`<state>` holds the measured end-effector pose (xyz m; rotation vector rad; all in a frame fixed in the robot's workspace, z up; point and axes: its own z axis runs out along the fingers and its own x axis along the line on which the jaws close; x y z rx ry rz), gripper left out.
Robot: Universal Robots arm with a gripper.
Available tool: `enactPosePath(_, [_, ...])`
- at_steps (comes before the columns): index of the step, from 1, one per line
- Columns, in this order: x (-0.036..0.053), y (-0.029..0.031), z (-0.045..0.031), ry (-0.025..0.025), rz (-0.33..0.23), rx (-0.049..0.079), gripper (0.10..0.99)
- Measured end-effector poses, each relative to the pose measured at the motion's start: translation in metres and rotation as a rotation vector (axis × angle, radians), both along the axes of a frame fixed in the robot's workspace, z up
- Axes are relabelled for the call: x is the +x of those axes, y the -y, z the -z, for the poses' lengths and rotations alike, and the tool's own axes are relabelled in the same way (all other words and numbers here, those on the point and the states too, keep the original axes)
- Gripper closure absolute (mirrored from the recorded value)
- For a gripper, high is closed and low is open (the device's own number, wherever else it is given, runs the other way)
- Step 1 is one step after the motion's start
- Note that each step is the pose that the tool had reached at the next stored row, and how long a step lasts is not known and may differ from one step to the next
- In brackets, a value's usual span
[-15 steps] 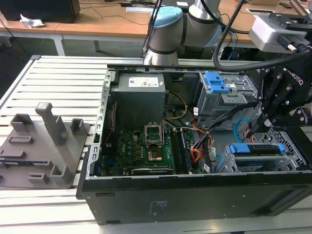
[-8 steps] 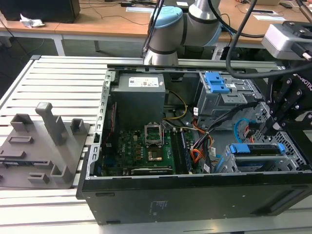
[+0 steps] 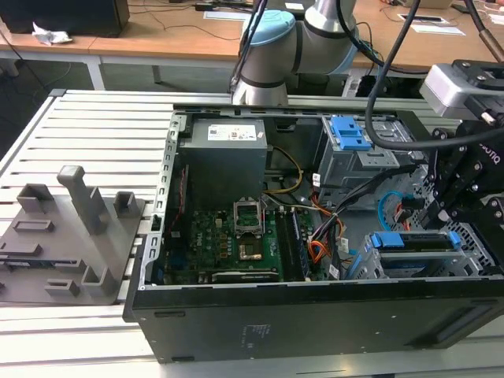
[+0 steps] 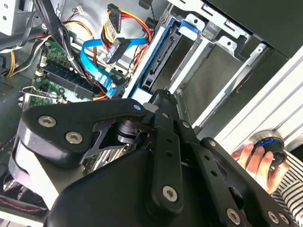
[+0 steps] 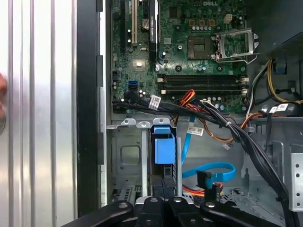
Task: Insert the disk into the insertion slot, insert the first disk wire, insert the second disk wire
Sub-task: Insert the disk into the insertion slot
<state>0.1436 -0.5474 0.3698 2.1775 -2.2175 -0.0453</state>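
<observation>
Disk [image 5: 163,150] seated on edge in insertion slot [image 5: 146,156], long edge along slot mouth. End effector [image 5: 164,195] directly over slot, centred on disk edge; contact unclear. Fingers pressed together.

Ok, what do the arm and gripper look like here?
Silver-grey tubular arm with a light-blue joint cap, thick black cables looping alongside. The gripper is matte black bar linkage with silver screw heads; a pale grey box sits near it.
</observation>
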Motion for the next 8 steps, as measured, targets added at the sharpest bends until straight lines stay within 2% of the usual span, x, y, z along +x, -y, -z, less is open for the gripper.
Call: enactPosePath(8, [0.0003, 0.0000, 0.0004, 0.0000, 0.000, 0.000, 0.980])
